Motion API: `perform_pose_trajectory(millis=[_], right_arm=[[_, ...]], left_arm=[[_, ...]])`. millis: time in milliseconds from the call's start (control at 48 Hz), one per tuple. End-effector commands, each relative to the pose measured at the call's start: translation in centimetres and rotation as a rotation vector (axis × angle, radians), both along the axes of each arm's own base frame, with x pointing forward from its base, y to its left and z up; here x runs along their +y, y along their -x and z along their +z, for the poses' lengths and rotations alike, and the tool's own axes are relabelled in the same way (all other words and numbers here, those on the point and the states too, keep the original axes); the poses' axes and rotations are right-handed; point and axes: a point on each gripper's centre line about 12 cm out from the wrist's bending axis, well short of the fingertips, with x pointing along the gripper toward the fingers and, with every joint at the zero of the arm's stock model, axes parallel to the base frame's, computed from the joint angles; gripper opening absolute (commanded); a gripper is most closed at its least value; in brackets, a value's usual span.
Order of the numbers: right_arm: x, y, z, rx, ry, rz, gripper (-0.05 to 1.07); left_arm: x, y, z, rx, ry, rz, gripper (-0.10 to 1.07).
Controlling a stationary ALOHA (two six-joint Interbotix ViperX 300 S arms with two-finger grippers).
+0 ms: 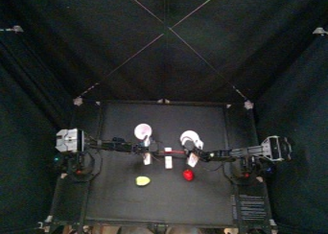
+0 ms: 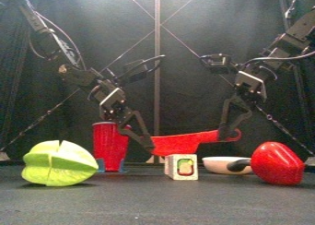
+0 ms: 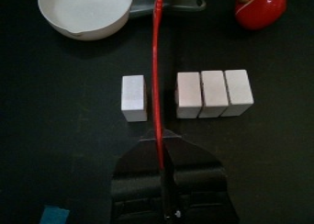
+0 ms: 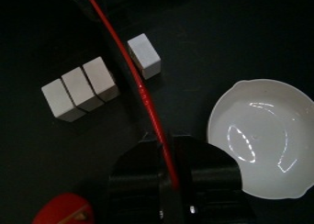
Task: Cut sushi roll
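Both arms meet mid-table over a white sushi roll (image 1: pixel 168 166).

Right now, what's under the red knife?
Under the knife is the gap between one cut piece and three others. The blade hides a thin strip of table.

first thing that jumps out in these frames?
The red knife, held level above mid-table with the left gripper and right gripper each shut on one end. Right under its blade, the white sushi roll lies cut: one piece sits apart, three stay together. At the front stand a green fruit on the left and a red one on the right.
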Motion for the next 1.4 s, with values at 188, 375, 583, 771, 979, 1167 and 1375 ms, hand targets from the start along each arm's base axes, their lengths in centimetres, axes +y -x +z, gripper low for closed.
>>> perform_pose_trajectory(millis=[188,375,583,771,979,1167,1375], right_arm=[[0.3,-0.7,2.6,-0.083,0.013,0.004,0.28],[1.4,-0.3,2.7,-0.088,0.003,0.032,0.28],[2.3,-0.2,2.2,-0.073,-0.002,0.062,0.28],[2.6,-0.2,1.9,-0.066,-0.014,0.062,0.28],[2.7,-0.2,1.7,-0.060,-0.018,0.061,0.28],[2.9,-0.2,1.4,-0.052,-0.024,0.065,0.28],[3.2,-0.3,1.3,-0.047,-0.023,0.071,0.28]], left_arm=[[-3.0,-1.3,3.2,-0.111,-0.002,-0.083,0.21],[-4.1,-1.2,3.1,-0.110,-0.003,-0.112,0.21],[-5.0,-1.4,3.1,-0.109,-0.010,-0.143,0.21],[-5.5,-1.3,2.7,-0.096,-0.012,-0.157,0.21],[-5.8,-1.3,2.3,-0.086,-0.019,-0.171,0.21],[-6.1,-1.3,2.3,-0.083,-0.023,-0.182,0.21],[-6.1,-1.3,2.2,-0.077,-0.029,-0.187,0.21]])
